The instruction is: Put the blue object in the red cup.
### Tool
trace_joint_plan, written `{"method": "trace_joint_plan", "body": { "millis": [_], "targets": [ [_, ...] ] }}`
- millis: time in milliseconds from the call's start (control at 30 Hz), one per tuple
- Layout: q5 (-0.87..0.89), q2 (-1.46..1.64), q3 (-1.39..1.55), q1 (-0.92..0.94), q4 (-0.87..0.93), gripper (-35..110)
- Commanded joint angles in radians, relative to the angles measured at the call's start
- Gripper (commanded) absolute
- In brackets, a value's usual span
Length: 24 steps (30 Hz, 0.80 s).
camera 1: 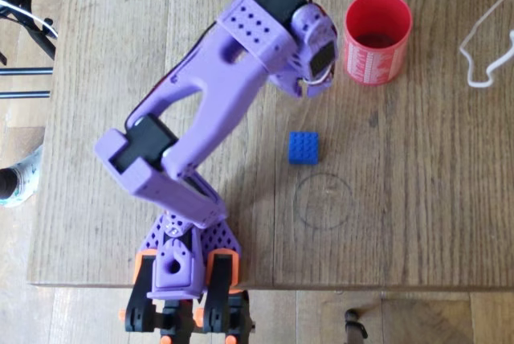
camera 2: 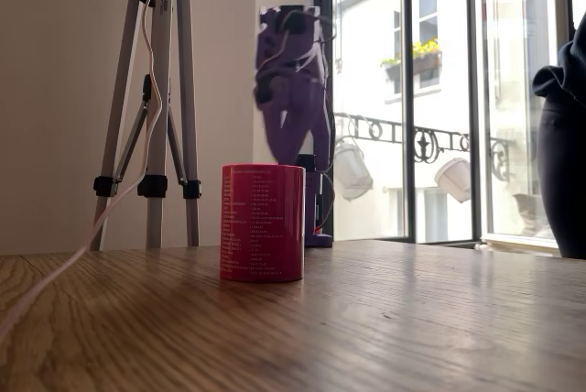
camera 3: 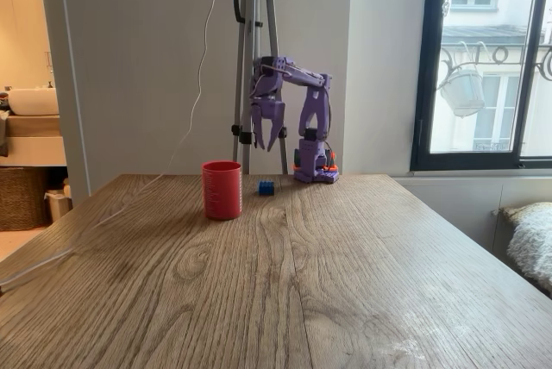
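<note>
While tool point(camera 3: 269, 143) hangs open, wooden table point(camera 3: 345, 283) by window point(camera 3: 483, 59).

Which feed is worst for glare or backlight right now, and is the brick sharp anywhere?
A fixed view: bright windows leave the arm a blurred silhouette, though the cup reads clearly. Overhead view: even light, brick sharp. In the other fixed view: brick small, studs unreadable.

A purple arm point(camera 1: 217, 95) reaches across the wooden table point(camera 1: 418, 199); the red cup point(camera 1: 377, 37) stands upright just beyond its wrist, the blue object point(camera 1: 303, 148) apart, nearer the base
</note>
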Motion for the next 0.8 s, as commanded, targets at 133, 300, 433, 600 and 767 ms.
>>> {"method": "trace_joint_plan", "body": {
  "millis": [133,300,433,600,767],
  "targets": [
    [-0.012,0.273,0.278,-0.071,-0.038,0],
    [-0.058,0.307,0.413,-0.132,-0.198,0],
    [-0.135,0.267,0.457,-0.121,-0.29,0],
    [-0.199,0.201,0.468,-0.06,-0.4,0],
    [-0.196,0.192,0.468,-0.029,-0.399,0]
  ]
}}
